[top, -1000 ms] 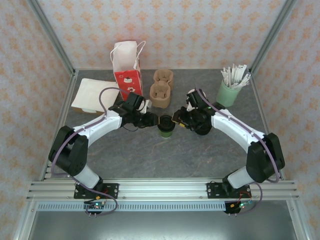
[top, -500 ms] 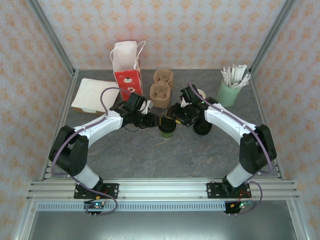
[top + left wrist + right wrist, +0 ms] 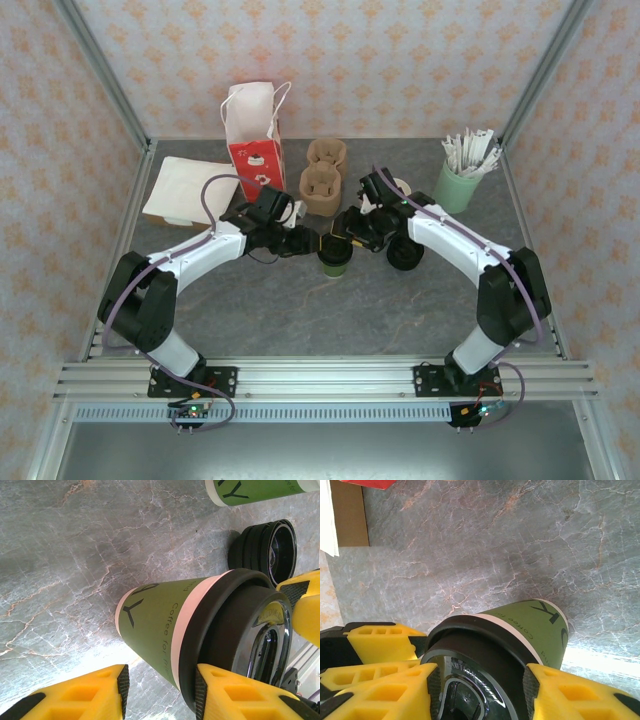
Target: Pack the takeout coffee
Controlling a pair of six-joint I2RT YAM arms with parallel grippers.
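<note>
A dark green takeout coffee cup (image 3: 333, 256) with a black lid stands mid-table between my two grippers. My right gripper (image 3: 347, 229) comes in from the far right, and in the right wrist view (image 3: 480, 692) both pads press on the black lid (image 3: 470, 675) of the cup (image 3: 535, 625). My left gripper (image 3: 304, 240) is at the cup's left side. In the left wrist view (image 3: 160, 690) one pad touches the lid rim. Bare table shows between the other pad and the cup (image 3: 155, 625). A second green cup (image 3: 260, 490) stands unlidded beyond.
A stack of black lids (image 3: 404, 256) lies just right of the cup. Two brown pulp carriers (image 3: 322, 187) sit behind it, a red-and-white paper bag (image 3: 252, 140) and a flat cream bag (image 3: 190, 188) to the left, and the mint cup of sticks (image 3: 458, 185) at the back right.
My right arm has shifted slightly left and back, and its gripper is still at the cup's lid. The left arm and the cup have held still.
</note>
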